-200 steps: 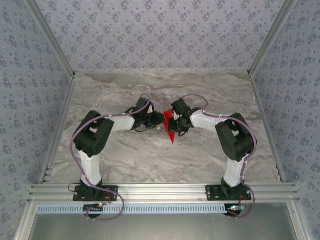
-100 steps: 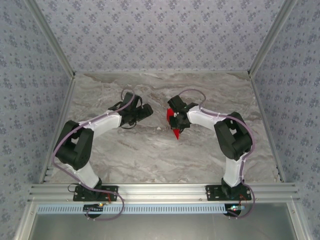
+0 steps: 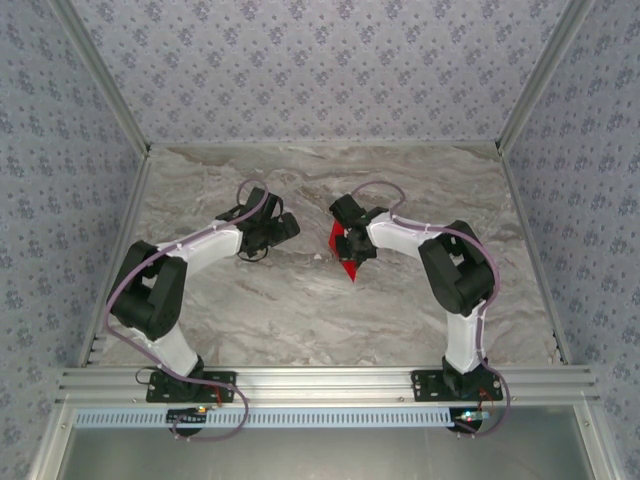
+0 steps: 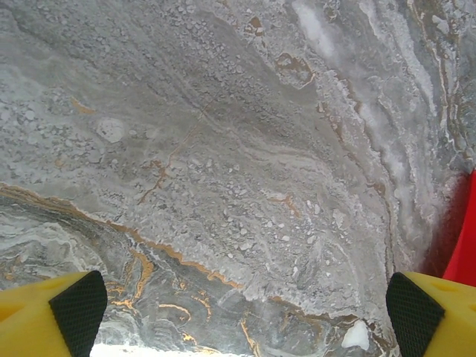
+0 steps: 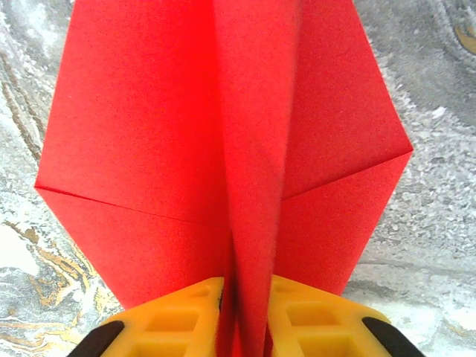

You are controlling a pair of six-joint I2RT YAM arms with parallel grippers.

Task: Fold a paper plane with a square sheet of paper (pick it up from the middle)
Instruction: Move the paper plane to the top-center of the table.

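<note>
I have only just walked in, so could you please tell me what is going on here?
The right arm's fingers are pinched on the upright centre fold of the red paper, already creased into a pointed, dart-like shape with its flaps spread over the marble table. The left arm's fingers stand wide open and empty, off to the paper's left, apart from it. So the right arm alone holds the paper.

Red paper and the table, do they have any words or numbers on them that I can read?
None to read anywhere.
The red paper is plain, with only fold lines.
The marble table has only veins and specks.
The wallpaper has only a little flower pattern, no letters.
</note>
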